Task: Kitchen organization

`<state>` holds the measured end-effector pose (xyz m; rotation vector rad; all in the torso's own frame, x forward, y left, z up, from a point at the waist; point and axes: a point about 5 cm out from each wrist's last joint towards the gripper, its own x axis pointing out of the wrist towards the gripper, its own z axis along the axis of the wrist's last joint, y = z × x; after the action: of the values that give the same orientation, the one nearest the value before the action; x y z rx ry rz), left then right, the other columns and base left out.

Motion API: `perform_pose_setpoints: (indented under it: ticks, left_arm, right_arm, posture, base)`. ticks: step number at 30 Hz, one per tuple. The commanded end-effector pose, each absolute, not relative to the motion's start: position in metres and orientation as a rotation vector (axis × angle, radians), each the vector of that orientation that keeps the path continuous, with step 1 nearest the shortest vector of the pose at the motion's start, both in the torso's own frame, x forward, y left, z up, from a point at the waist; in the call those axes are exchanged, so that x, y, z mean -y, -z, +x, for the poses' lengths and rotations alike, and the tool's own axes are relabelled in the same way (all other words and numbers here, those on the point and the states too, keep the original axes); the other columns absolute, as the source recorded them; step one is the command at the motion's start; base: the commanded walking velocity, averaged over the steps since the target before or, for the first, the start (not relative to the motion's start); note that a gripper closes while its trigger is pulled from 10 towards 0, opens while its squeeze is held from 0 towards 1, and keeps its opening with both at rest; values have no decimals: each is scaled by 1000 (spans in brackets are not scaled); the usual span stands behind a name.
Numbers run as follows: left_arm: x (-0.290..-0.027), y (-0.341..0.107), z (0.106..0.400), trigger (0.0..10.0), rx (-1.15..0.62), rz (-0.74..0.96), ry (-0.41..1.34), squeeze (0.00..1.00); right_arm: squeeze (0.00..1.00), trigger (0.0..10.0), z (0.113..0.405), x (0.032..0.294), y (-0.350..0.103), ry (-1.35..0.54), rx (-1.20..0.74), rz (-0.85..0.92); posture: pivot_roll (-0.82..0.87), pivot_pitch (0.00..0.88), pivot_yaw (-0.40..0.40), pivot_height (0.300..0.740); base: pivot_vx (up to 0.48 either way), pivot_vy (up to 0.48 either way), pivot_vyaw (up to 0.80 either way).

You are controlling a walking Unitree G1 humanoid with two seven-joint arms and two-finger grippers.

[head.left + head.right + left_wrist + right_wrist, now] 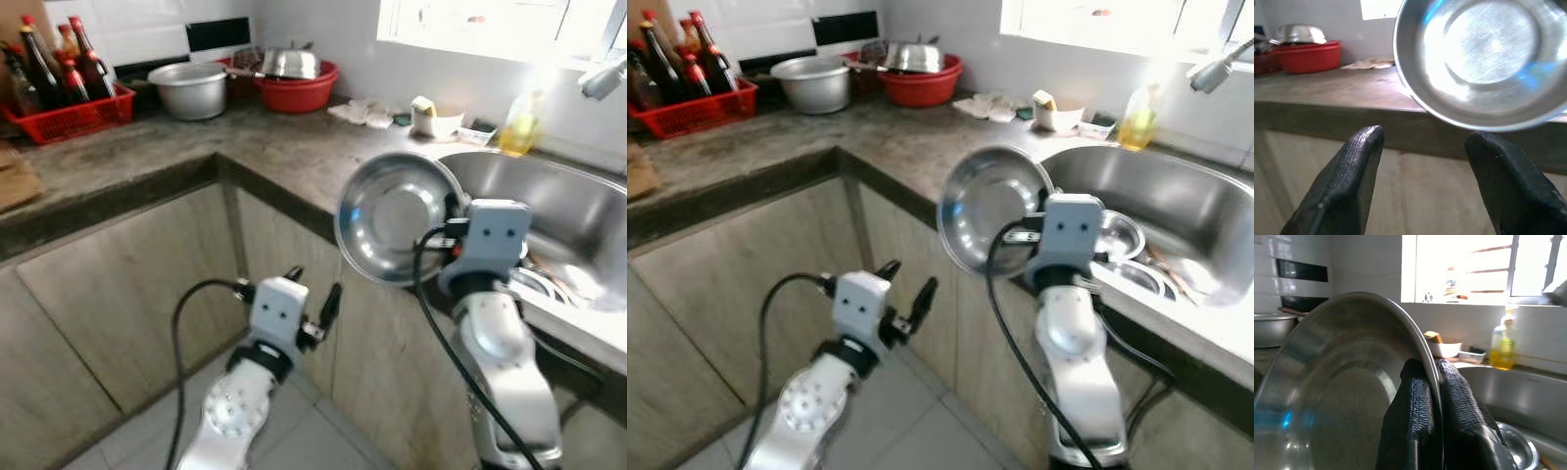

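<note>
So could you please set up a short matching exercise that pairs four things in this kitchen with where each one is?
Things:
1. steel bowl
2. soap bottle
3. bottle basket
4. left hand

Places:
A. behind the sink
B. open, low before the cabinets
C. clamped by its rim in the right hand
D. far left of the counter

Pairs: 1-C, 2-A, 3-D, 4-B

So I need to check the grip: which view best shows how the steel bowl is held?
The right wrist view: the right tool pinches the rim of the steel bowl between both fingers. The head views show the tilted bowl's hollow side by the sink, its grip partly hidden. The left wrist view shows its inside beyond the open left tool.
</note>
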<state>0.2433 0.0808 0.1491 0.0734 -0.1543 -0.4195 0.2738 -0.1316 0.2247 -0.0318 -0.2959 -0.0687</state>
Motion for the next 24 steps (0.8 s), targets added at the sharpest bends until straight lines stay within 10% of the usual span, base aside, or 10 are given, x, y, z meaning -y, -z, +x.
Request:
perform_pose_setpoints:
  ticks: [1,24]
  left_arm:
    - [-75,-151,243,10000,158,64,438,0]
    - [-73,-153,246,10000,166,78,453,0]
  right_arm:
    - [0,10000,274,136,-229,86,311,-35]
    - [0,10000,274,138,-232,103,319,-28]
  posture:
    - [101,8,-36,740]
    - [98,5,-29,740]
  base:
    - [0,401,-788]
    - [12,64,-782]
